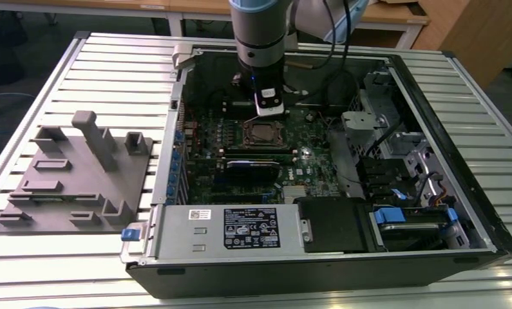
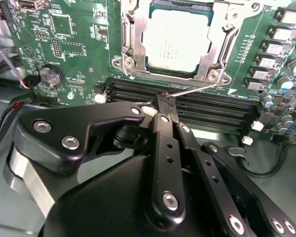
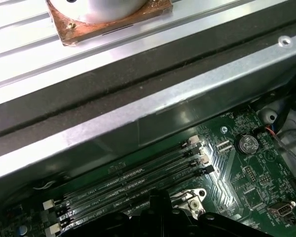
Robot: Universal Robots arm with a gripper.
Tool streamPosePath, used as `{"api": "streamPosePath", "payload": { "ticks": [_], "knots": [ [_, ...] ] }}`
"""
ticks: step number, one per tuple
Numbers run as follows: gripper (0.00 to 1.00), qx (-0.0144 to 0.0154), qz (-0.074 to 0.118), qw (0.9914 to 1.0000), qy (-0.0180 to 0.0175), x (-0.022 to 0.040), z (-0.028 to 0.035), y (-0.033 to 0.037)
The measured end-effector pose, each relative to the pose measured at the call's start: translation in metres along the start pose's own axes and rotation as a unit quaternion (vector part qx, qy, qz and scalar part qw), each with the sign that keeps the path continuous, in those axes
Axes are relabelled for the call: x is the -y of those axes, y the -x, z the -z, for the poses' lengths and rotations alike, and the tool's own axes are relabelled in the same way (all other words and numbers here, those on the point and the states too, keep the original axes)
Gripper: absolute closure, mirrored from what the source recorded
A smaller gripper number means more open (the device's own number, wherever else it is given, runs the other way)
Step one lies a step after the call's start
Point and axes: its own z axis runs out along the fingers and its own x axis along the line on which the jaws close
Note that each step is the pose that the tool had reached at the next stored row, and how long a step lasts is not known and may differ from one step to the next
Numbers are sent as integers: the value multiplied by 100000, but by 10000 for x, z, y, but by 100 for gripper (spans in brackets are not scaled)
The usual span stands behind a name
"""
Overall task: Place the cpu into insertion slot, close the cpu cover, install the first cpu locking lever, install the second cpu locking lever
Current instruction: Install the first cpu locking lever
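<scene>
The cpu (image 2: 180, 39), a pale metal square, lies in the insertion slot (image 1: 263, 133) on the green motherboard. The silver cpu cover (image 2: 133, 44) lies flat around it, framing the chip. A thin wire locking lever (image 2: 197, 89) runs along the socket's edge, beside the memory slots. My gripper (image 2: 166, 100) is shut, its black fingertips pressed together with the tip at the free end of that lever. I cannot tell whether the wire is pinched or only touched. In the exterior view the gripper (image 1: 270, 111) hangs just behind the socket, inside the open case.
Long black memory slots (image 2: 207, 106) lie right beside the gripper tip. A coin battery (image 2: 51, 75) sits on the board. A black expansion card (image 1: 253, 165) and the power supply (image 1: 230, 228) lie nearer the front. A grey fixture block (image 1: 75, 180) stands on the exterior view's left.
</scene>
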Motion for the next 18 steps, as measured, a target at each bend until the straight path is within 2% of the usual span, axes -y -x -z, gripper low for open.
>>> {"api": "streamPosePath", "payload": {
  "ticks": [5,10,13,18],
  "knots": [
    [89,475,-266,99998,439,6,-25,-1],
    [89,529,-259,99997,498,8,-34,-2],
    [89,872,-157,99994,650,19,-65,-6],
    [89,1161,-81,99990,783,25,-96,-10]
  ]
}}
